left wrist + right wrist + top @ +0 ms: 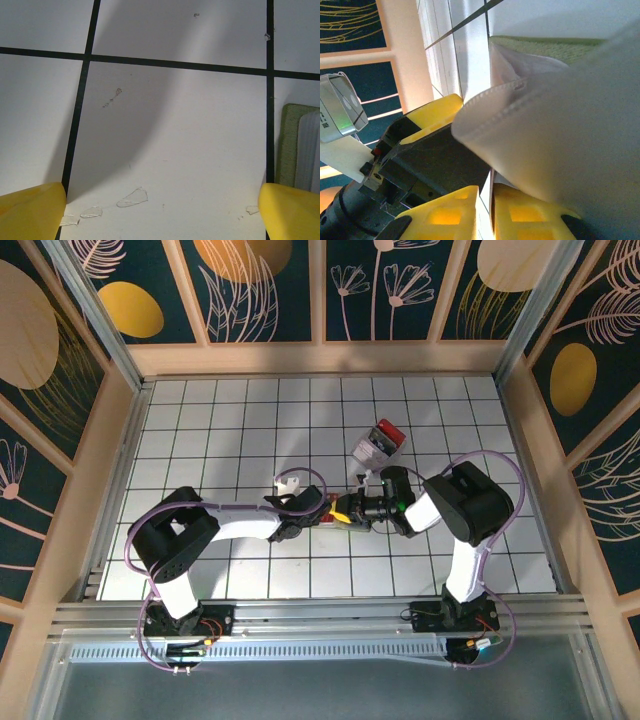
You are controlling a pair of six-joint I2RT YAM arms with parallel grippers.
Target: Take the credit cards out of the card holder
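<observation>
White gridded tabletop (240, 410), card holder (286, 145) on it — dark floral walls (265, 290).

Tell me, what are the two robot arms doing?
They are working on a yellow-green card holder on the white tiled table. The right arm's fingers sit nearly together at its pale inside flap; I can't tell if they grip it. The left arm's fingers are wide open beside it, holding nothing.
</observation>
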